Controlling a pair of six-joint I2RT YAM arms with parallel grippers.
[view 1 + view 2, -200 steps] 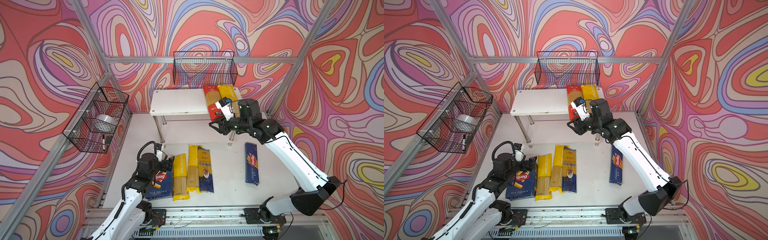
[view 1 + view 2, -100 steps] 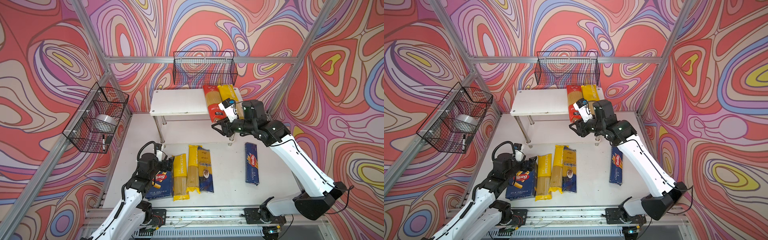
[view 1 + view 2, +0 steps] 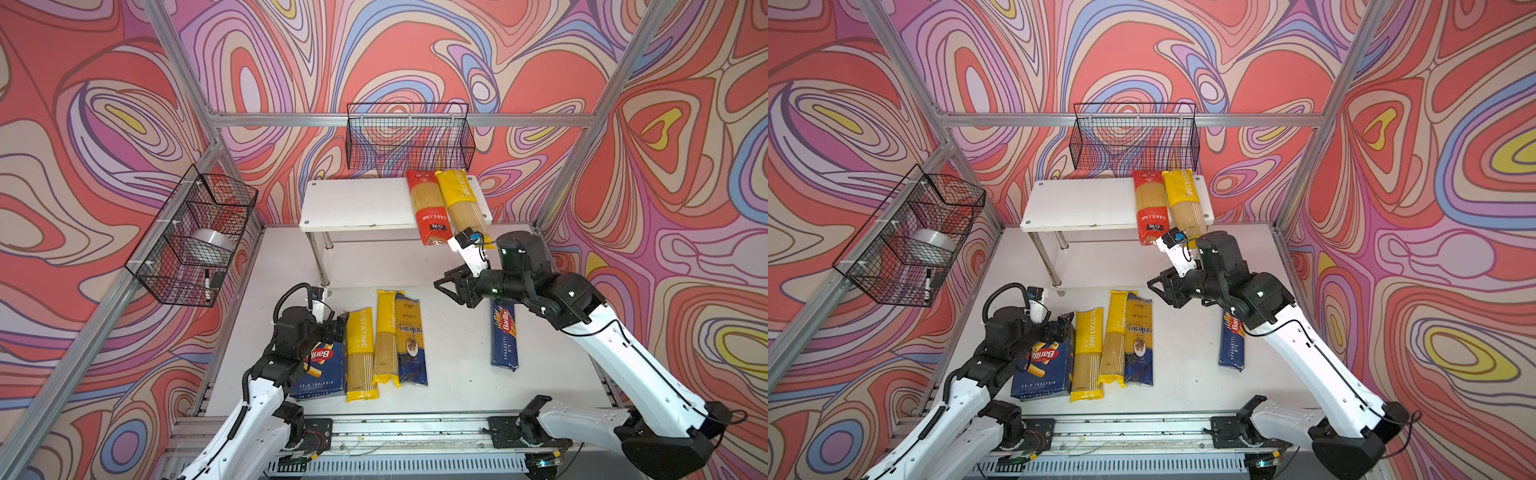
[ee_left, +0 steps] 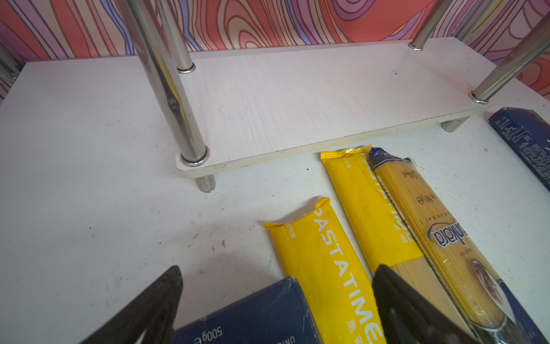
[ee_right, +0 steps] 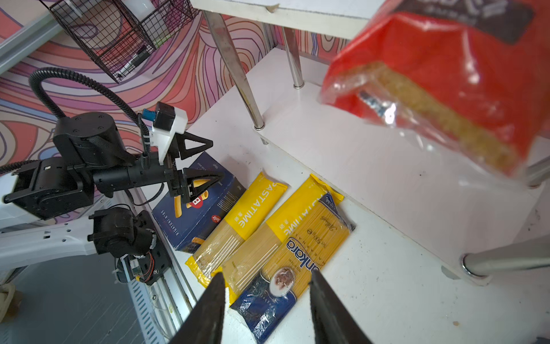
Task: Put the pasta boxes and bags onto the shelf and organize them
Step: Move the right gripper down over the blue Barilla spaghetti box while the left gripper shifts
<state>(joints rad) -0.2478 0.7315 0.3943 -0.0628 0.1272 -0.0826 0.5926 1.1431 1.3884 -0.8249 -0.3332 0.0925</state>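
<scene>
Right gripper had pulled back and down from shelf front, jaws apart, nothing between. Red bag stayed on top board, overhanging, above the jaws. Left gripper unchanged: jaws apart, rigatoni box just beneath them.

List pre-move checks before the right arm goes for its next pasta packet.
1. ok: right jaws open and empty.
2. not ok: red bag not fully on the shelf's top board; its near end overhangs the front edge.
3. not ok: yellow bag beside it overhangs too.
4. ok: free board space on the red bag's left in both top views.
5. ok: left jaws open above the rigatoni box, gripping nothing.
6. cannot tell: spaghetti box clear to grasp; far end hidden behind the right arm.
</scene>
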